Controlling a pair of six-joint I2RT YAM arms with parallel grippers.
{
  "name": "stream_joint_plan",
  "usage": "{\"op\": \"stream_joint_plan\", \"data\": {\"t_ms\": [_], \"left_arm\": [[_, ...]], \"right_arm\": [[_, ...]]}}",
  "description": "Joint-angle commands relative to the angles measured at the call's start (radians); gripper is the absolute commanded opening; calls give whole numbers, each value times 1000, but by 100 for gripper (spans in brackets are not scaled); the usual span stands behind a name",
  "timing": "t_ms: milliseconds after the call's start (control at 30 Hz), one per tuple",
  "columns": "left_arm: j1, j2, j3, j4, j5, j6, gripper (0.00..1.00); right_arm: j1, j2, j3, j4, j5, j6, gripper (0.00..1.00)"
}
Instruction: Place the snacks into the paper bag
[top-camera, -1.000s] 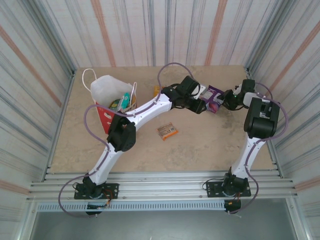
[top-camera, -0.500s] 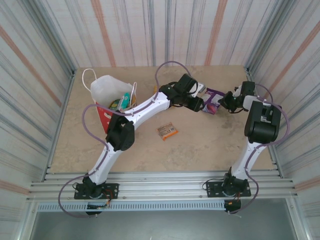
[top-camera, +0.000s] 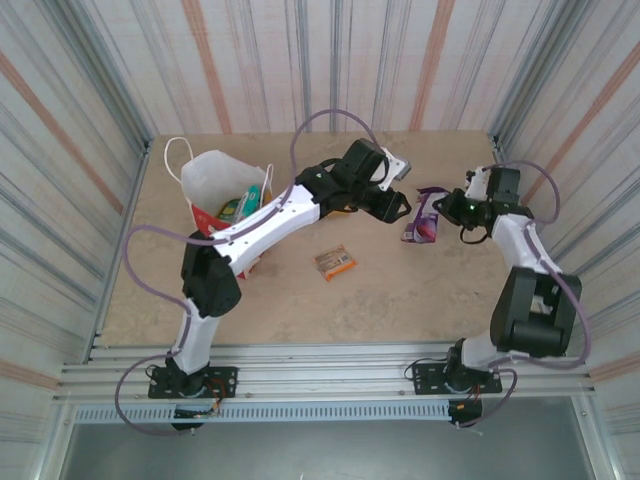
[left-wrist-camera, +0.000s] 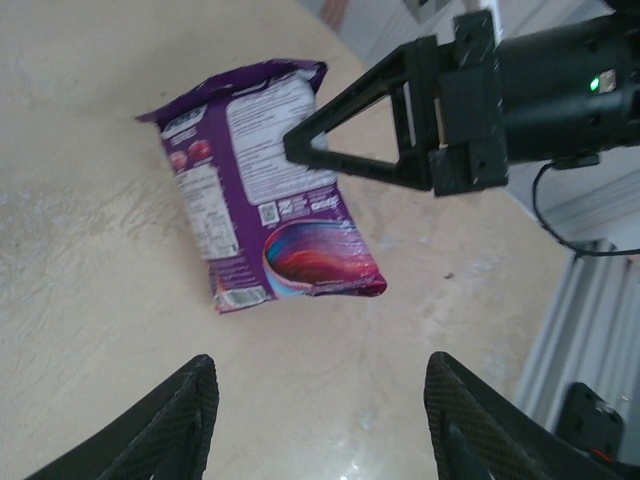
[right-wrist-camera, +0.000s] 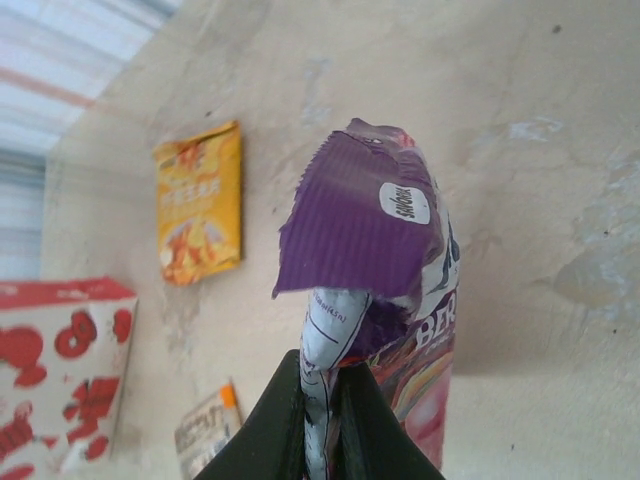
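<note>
Purple packet (left-wrist-camera: 250, 200) pinched by one edge in our right jaws; our left jaws stand open and empty, facing it.

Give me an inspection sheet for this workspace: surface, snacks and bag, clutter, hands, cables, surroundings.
Surface: beige stone-look tabletop, marbled.
Job's things: white paper bag with red band standing far left, packets inside; small orange packet flat mid-table; orange-yellow packet flat; purple shiny packet held.
Clutter: nothing seen.
Hands: right hand shut on the purple shiny packet's edge; left hand open, facing it, apart.
Cables: purple cables loop along both arms.
Surroundings: corrugated striped walls.
</note>
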Motion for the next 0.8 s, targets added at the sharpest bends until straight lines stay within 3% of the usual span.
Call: {"op": "stream_joint_plan", "data": {"t_ms": [0, 267, 467, 767], "left_arm": [[-11, -107, -40, -8, 43, 61, 59], [-13, -295, -119, -132, 88, 322, 61], [-14, -432, -176, -311, 182, 600, 64], [6, -655, -364, -400, 47, 785, 72]], "right_arm": [[18, -137, -22, -60, -76, -132, 0], [100, -377, -18, -153, -170, -372, 0], [225, -405, 57, -312, -260, -589, 0], [422, -359, 121, -443, -268, -809, 0]]}}
